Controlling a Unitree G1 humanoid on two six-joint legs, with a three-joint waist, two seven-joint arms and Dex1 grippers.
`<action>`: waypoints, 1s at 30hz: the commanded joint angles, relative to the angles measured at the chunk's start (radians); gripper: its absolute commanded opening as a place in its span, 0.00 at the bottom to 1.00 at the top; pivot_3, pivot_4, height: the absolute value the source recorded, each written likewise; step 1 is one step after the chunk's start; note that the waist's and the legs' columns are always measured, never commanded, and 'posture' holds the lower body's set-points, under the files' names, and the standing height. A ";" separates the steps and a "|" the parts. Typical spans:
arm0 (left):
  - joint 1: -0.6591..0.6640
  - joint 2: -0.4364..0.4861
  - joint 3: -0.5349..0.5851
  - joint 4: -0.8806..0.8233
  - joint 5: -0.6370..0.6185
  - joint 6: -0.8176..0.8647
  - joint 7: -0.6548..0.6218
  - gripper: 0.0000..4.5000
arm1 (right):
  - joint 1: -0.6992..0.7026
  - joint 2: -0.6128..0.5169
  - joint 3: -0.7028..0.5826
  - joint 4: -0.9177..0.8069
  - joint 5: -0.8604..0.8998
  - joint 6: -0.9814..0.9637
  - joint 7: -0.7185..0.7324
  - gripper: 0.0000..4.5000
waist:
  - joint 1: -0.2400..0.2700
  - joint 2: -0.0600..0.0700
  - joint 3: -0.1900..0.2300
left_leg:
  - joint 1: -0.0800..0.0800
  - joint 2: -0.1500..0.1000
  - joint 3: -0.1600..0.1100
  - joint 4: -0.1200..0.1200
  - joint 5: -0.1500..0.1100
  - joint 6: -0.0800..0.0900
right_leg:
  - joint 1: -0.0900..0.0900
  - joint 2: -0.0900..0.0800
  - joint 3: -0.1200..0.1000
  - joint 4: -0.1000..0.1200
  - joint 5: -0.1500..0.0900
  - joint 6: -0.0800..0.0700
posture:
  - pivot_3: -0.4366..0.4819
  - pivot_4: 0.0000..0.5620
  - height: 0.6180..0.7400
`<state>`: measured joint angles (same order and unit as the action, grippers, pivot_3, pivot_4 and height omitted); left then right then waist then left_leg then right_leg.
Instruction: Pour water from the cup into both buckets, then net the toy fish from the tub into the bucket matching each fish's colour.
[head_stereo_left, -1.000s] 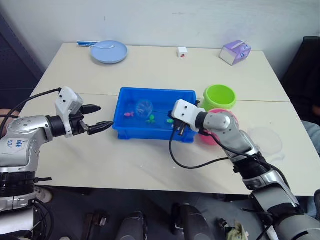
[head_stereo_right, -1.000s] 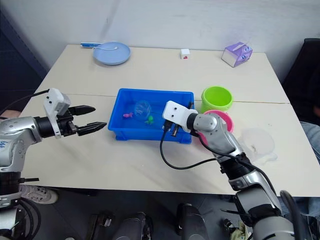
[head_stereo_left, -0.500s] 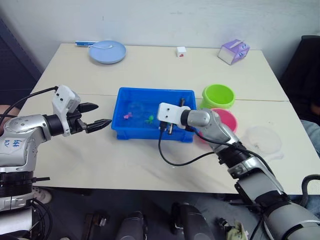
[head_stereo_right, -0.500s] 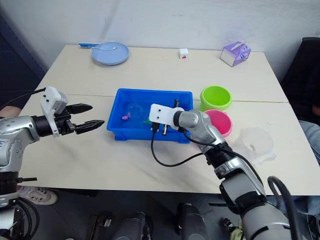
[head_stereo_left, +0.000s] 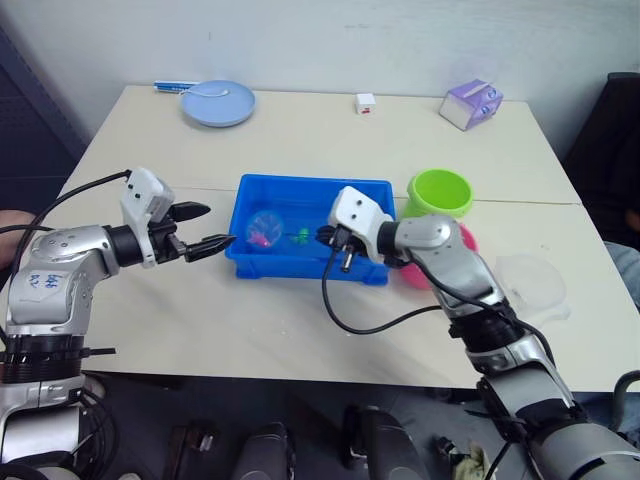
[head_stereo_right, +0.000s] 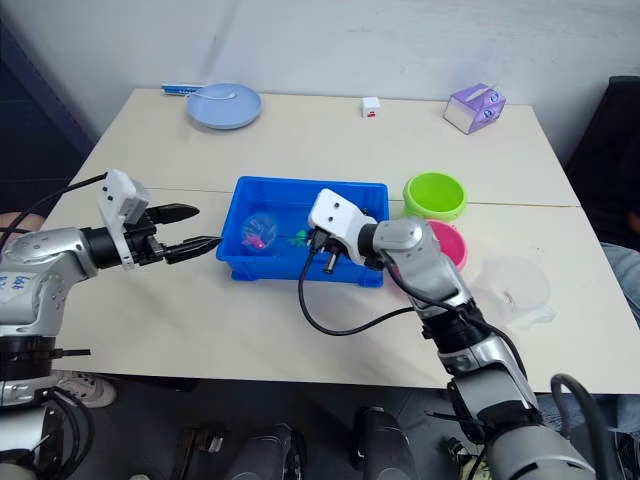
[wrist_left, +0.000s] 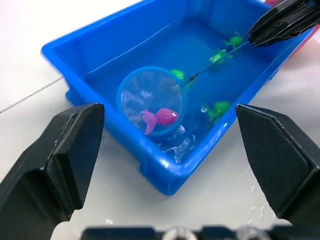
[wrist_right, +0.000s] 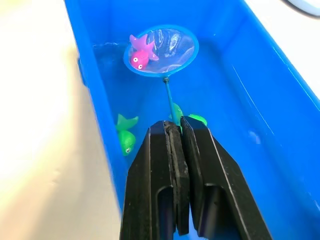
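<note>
A pink toy fish (wrist_right: 139, 54) lies inside a small round net (wrist_right: 161, 49) with a blue rim, held low over the water at the left end of the blue tub (head_stereo_left: 372, 190). The fish sits against the net's rim, so it looks caught but not yet lifted clear. Several green toy fish (wrist_right: 126, 136) remain in the water nearer the tub's right end.

The net's thin handle (wrist_right: 169, 99) runs back to the right claw (wrist_right: 180, 131), whose two black fingers are pressed together on it. Holding the handle by its far end probably lets the arm stay outside the tub while the net reaches across it.

The tub sits near the middle of the worktop (head_stereo_left: 300, 130). Just off its right end stand the green bucket (head_stereo_left: 438, 193) and, nearer the front edge, the pink bucket (head_stereo_right: 440, 243), partly hidden by the right arm. Their closeness keeps the carry from net to bucket short. The clear cup (head_stereo_right: 515, 287) rests near the worktop's right edge, set aside.

The left claw (head_stereo_left: 203, 229) hovers just off the tub's left end, fingers spread apart and holding nothing, seemingly waiting.

Near the back edge lie a pale blue plate (head_stereo_left: 218, 103), a small white box (head_stereo_left: 365, 102) with a red mark and a purple box (head_stereo_left: 470, 104). No writing can be read on them.
</note>
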<state>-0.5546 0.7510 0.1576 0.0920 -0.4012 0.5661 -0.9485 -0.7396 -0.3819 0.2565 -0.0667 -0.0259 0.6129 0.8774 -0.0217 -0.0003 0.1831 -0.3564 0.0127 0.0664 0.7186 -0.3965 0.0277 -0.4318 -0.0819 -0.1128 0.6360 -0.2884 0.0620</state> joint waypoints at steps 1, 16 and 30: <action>-0.049 -0.024 -0.037 -0.015 -0.040 0.003 -0.056 1.00 | 0.041 -0.058 -0.092 -0.171 0.044 0.093 -0.022 0.17 | 0.001 0.000 0.000 | 0.000 0.000 0.000 0.000 0.000 0.000 | 0.000 0.000 0.000 0.000 0.000 0.000 | 0.48 0.27 1.00; -0.333 -0.294 -0.252 0.238 -0.007 -0.133 -0.252 1.00 | 0.550 -0.254 -0.698 -0.888 0.184 0.490 -0.135 0.17 | 0.038 0.000 0.000 | 0.001 0.000 0.004 -0.001 0.000 0.000 | 0.000 0.004 0.002 -0.001 0.000 0.000 | 0.48 0.27 1.00; -0.461 -0.437 -0.283 0.480 0.053 -0.287 -0.348 1.00 | 1.135 -0.675 -0.882 -0.861 -0.349 -0.285 -0.133 0.17 | 0.042 0.000 0.000 | 0.004 -0.001 0.008 -0.002 0.000 0.001 | 0.001 0.005 0.006 0.000 0.000 0.000 | 0.48 0.27 1.00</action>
<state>-0.9940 0.3169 -0.1379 0.5623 -0.3540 0.3094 -1.2822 0.3168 -0.9594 -0.5930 -0.9516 -0.1622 0.6283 0.7549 0.0200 -0.0006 0.1829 -0.3520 0.0114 0.0753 0.7166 -0.3963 0.0282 -0.4314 -0.0764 -0.1056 0.6364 -0.2884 0.0624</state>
